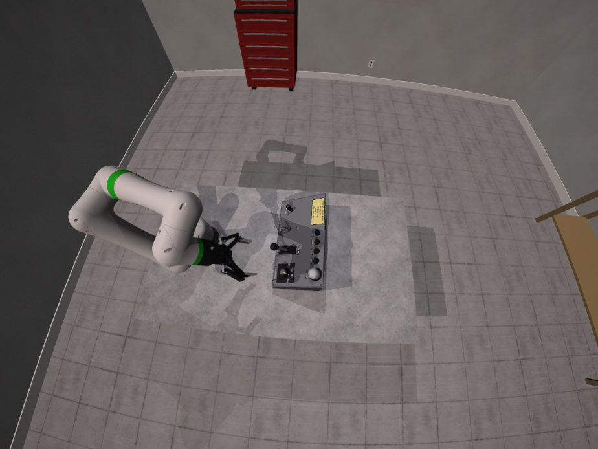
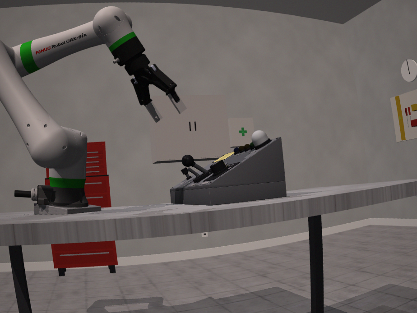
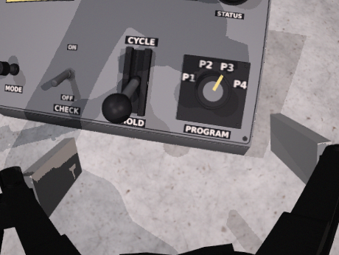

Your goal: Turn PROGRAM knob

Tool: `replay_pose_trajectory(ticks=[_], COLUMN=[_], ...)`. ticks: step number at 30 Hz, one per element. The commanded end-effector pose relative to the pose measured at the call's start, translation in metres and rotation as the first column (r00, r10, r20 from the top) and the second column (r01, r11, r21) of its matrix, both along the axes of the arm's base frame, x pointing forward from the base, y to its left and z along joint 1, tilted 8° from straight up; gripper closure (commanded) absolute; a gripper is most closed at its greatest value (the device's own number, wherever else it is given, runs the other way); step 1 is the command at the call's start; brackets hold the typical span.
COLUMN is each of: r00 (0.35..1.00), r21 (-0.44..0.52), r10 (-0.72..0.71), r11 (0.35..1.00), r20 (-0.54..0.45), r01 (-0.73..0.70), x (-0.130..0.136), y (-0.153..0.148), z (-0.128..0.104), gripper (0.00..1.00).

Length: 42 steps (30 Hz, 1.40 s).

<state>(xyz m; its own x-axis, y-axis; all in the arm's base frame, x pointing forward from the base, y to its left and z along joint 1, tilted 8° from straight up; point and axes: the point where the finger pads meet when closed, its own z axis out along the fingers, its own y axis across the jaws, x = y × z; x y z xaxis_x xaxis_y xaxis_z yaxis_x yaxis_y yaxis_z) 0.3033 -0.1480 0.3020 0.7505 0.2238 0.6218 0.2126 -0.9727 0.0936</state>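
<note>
"Tabletop [image 1: 376, 299] [image 2: 134, 232] [image 3: 177, 184] first: what stands on it?"

"One pale arm [image 1: 130, 186] [image 2: 67, 43] with green bands, then one grey console [image 1: 297, 212] [image 2: 249, 175] [image 3: 184, 29], wedge-shaped, its face sloping down toward the arm."

"And the gripper [image 1: 248, 257] [image 2: 169, 114] [image 3: 173, 144]?"

"Above the tabletop, on the arm's side of the console. Its two fingers are wide apart with nothing between them, and neither touches a control."

"Now the PROGRAM knob [image 1: 284, 273] [image 2: 218, 167] [image 3: 213, 91]. Where is it, and how does it look?"

"Near a lower corner of the face, on a square black plate [image 3: 188, 110]. It is round and dark, standing up from the slope, with a grey disc on top. Its one yellow pointer line [image 3: 217, 82] aims at P3, so it is not on P1."

"Count the rest, big to small."

"One yellow label panel [image 1: 317, 211] [image 2: 224, 157] [image 3: 37, 1], cut off in the wrist view. One lever [image 1: 274, 246] [image 2: 187, 160] [image 3: 116, 107] with a black ball, the ball hiding the start of the HOLD label. One white dome [image 1: 314, 273] [image 2: 259, 137]. One black MODE control [image 1: 288, 208] [image 2: 184, 171] [image 3: 7, 68] and one slim CHECK toggle [image 3: 62, 79], both left of the lever in the wrist view. Four small lamps [image 1: 316, 251] [image 2: 242, 148] in a row."

"And printed positions?"

"Four around the knob: P1, P2, P3, P4."
</note>
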Motion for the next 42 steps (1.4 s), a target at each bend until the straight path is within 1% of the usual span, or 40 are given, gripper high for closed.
replay_pose_trajectory(ticks=[1, 42], r00=[1.0, 1.0], r21=[0.001, 0.002], r10=[0.001, 0.002], r11=[1.0, 1.0], r20=[-0.005, -0.009], r01=[-0.001, -0.002], x=[-0.0007, -0.0012], y=[-0.0062, -0.0098], z=[-0.0022, -0.0038], gripper=[0.0, 0.0])
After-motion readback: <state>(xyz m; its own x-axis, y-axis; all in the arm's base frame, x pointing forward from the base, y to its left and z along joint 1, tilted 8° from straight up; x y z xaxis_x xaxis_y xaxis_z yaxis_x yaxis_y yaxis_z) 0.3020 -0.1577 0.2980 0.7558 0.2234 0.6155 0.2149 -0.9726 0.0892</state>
